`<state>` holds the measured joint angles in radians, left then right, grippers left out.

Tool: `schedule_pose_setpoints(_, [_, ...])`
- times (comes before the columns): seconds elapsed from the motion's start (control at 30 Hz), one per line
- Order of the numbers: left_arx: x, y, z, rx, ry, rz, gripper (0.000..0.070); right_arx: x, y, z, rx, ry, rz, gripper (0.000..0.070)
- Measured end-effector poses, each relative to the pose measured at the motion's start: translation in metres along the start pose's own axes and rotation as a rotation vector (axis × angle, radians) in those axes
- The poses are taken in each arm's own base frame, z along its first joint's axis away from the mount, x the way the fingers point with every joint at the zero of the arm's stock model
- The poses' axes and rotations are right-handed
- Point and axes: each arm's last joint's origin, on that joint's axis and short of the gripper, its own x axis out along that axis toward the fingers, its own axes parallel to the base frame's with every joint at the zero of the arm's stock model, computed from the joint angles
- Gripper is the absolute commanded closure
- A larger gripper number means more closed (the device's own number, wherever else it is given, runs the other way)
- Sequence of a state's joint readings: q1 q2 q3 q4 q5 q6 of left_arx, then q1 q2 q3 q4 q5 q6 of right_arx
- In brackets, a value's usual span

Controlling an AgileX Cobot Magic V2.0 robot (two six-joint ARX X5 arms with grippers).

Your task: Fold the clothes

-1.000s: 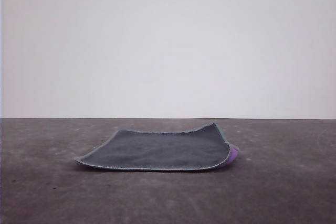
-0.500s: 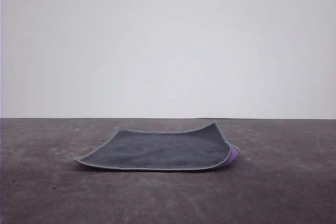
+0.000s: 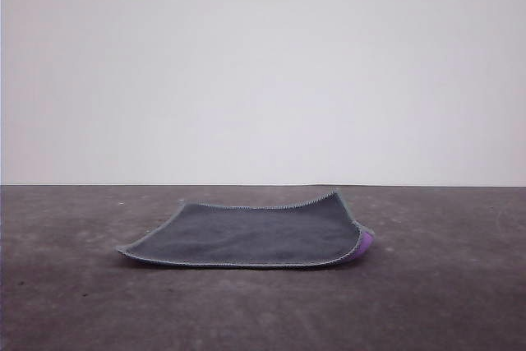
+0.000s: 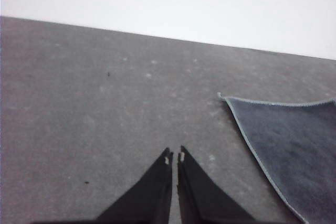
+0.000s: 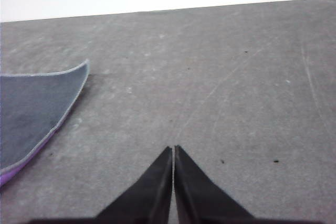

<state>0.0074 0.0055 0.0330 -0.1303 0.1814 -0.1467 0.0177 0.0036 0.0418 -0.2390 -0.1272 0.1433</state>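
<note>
Lying unfolded near the middle of the dark grey desk (image 3: 82,302), the cloth (image 3: 255,234) shows its dark grey face upward in the front view, with light grey stitching running round the edges. Its far right corner curls up off the surface, and at the near right corner a sliver of the bright purple underside peeks out. The near edge lifts slightly, casting a thin shadow beneath it. Behind the desk stands a plain pale wall (image 3: 263,63).

In the left wrist view, the left claw (image 4: 174,157) hangs above bare desk (image 4: 79,103), its two black tapered fingers (image 4: 152,187) drawn nearly together with only a thin slit between the tips and nothing held. A corner of the cloth (image 4: 291,140) lies off to one side of the claw, apart from it, dark face up with the stitched hem plain to see.

In the right wrist view, the right claw (image 5: 173,149) is likewise closed to a hairline gap, empty, poised over bare desk (image 5: 236,77). The cloth (image 5: 31,108) sits to one side, well clear of the fingers (image 5: 197,192), its raised corner curling upward and a strip of purple showing under the hem.
</note>
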Motion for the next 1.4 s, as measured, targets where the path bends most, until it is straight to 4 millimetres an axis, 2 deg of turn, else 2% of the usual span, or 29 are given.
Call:
schedule_pose_setpoints(0.13, [-0.001,-0.001,0.006,-0.006,-0.006,0.026,0.0696,-0.002,0.001,0.005,0.057,0.004,-0.001,0.0700])
schedule_pose_setpoints(0.33, [-0.007,-0.012,0.057,-0.067,-0.079,0.034,0.0697,-0.008,0.008,0.048,0.118,-0.018,0.015,0.0700])
schedule_pose_setpoints(0.43, [-0.001,-0.015,0.077,-0.084,-0.021,0.036,0.0697,-0.004,0.011,0.070,0.135,0.015,0.018,0.0700])
schedule_pose_setpoints(0.67, [0.036,-0.020,0.128,-0.046,0.216,0.047,0.0697,0.022,0.019,0.139,0.035,0.128,0.042,0.0700])
schedule_pose_setpoints(0.9, [0.086,-0.023,0.159,-0.005,0.367,-0.096,0.0697,0.064,0.021,0.176,-0.085,0.311,0.064,0.0700])
schedule_pose_setpoints(1.0, [0.098,-0.024,0.166,-0.009,0.375,-0.131,0.0697,0.076,0.020,0.182,-0.096,0.329,0.065,0.0700])
schedule_pose_setpoints(1.1, [0.108,-0.023,0.167,-0.011,0.392,-0.130,0.0700,0.089,0.018,0.177,-0.095,0.374,0.063,0.0700])
schedule_pose_setpoints(1.27, [0.123,-0.019,0.156,-0.026,0.462,-0.121,0.0700,0.109,0.013,0.161,-0.081,0.480,0.057,0.0700])
schedule_pose_setpoints(1.4, [0.134,-0.016,0.145,-0.035,0.522,-0.125,0.0700,0.117,0.011,0.155,-0.072,0.515,0.064,0.0700])
